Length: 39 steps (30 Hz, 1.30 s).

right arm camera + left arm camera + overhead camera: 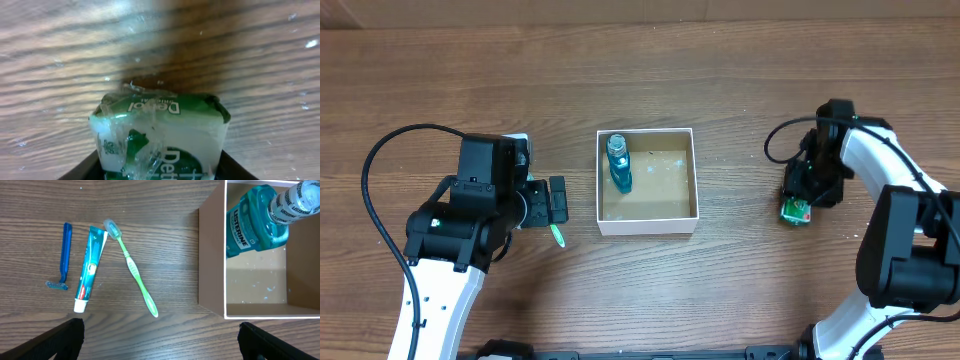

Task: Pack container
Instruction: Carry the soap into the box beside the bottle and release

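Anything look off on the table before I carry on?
Nothing spilled or broken. Only oddity: the soap bar in the right gripper has crumpled, loose-looking wrapping. The mouthwash bottle sits inside the container.

**A robot test lab**

Two robot arms, the left arm point(445, 235) and the right arm point(905, 250), sit at a plain wood bench point(720, 290) with black wires point(368, 190) hanging loose. A toothbrush point(132, 270), toothpaste point(90, 270) and soap point(160, 140) are laid out around a container point(647, 227), like a test.
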Motion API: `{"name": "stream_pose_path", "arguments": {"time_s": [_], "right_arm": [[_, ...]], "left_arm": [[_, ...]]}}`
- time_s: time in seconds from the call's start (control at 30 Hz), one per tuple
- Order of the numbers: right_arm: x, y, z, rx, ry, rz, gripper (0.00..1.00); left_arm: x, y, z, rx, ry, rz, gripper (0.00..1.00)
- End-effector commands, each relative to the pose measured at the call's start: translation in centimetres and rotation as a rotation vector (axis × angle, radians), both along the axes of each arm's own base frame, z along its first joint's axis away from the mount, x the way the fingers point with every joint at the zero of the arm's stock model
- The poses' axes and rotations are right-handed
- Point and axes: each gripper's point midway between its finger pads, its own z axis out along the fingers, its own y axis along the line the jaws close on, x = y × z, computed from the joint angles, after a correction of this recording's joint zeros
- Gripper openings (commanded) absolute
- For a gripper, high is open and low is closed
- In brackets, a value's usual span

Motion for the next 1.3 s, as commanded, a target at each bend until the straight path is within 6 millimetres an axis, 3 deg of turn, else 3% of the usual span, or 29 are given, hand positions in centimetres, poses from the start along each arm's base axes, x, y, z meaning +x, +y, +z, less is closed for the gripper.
{"name": "stream_pose_path", "arguments": {"time_s": [0.0, 0.1, 0.23, 0.3, 0.4, 0.47, 0.67, 0.77, 1.13, 1.2, 1.27], "right_arm": [[3.3, 0.7, 6.7, 0.006, -0.185, -0.013, 0.36], [4.0, 2.8, 11.7, 0.040, -0.316, 0.032, 0.37], [3.7, 8.3, 19.2, 0.079, -0.561, 0.178, 0.37], [3.0, 11.6, 21.4, 0.117, -0.635, 0.232, 0.37], [2.0, 16.2, 22.3, 0.174, -0.669, 0.319, 0.36], [1.6, 19.2, 21.9, 0.188, -0.666, 0.359, 0.36], [2.4, 23.3, 18.3, 0.168, -0.608, 0.370, 0.36], [3.5, 24.2, 15.1, 0.161, -0.545, 0.364, 0.36], [5.6, 25.4, 8.0, 0.124, -0.438, 0.370, 0.38], [5.7, 25.5, 7.3, 0.121, -0.428, 0.371, 0.40], [5.8, 25.5, 6.8, 0.119, -0.423, 0.371, 0.52]], "left_arm": [[0.0, 0.4, 0.4, 0.010, -0.018, 0.015, 1.00], [0.0, 0.8, 0.4, 0.027, -0.019, 0.025, 1.00], [0.0, 0.8, 0.4, 0.031, -0.017, 0.027, 1.00], [0.0, 0.8, 0.4, 0.032, -0.017, 0.027, 1.00], [0.0, 0.8, 0.4, 0.031, -0.018, 0.027, 1.00], [-0.1, 0.8, 0.4, 0.031, -0.015, 0.027, 1.00], [-0.1, 0.8, 0.3, 0.031, -0.014, 0.027, 1.00], [-0.1, 0.8, 0.3, 0.031, -0.013, 0.026, 1.00], [-0.1, 0.8, 0.3, 0.031, -0.014, 0.027, 1.00], [-0.1, 0.8, 0.3, 0.031, -0.014, 0.027, 1.00], [-0.1, 0.8, 0.3, 0.031, -0.014, 0.027, 1.00]]}}
